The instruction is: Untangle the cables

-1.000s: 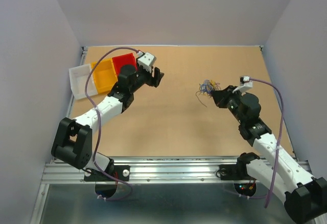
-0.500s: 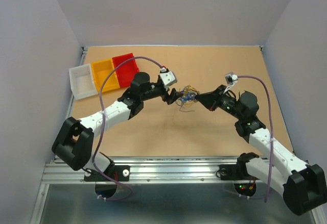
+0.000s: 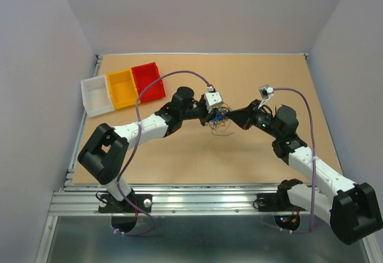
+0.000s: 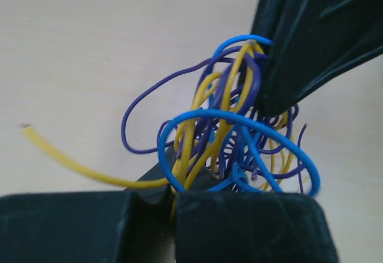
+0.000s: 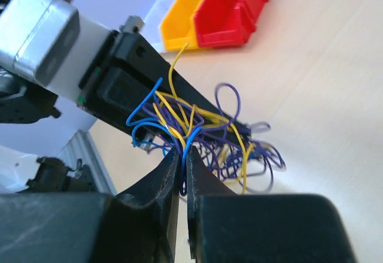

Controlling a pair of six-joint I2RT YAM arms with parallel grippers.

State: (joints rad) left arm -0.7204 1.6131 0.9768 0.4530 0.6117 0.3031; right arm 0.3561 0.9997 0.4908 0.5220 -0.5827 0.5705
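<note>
The cables (image 3: pixel 220 119) are one tangled clump of thin blue, purple and yellow wires, held between both grippers at mid-table. My left gripper (image 3: pixel 213 115) reaches in from the left. In the left wrist view the left gripper (image 4: pixel 172 186) is shut, with yellow strands of the cables (image 4: pixel 230 134) pinched in its jaws. My right gripper (image 3: pixel 231 118) comes in from the right. Seen from the right wrist, the right gripper (image 5: pixel 183 153) is shut on a blue strand of the cables (image 5: pixel 203 132). One yellow wire end (image 4: pixel 57 153) sticks out free.
Red bin (image 3: pixel 147 81), yellow bin (image 3: pixel 122 88) and white bin (image 3: pixel 96 95) stand in a row at the table's back left. Lilac arm cords (image 3: pixel 170 77) arch over both arms. The table's metal rail (image 3: pixel 179 194) runs along the near edge.
My left arm swung from the bins rightward to the clump and its jaws closed on it. My right gripper carried the clump leftward toward the table's middle.
</note>
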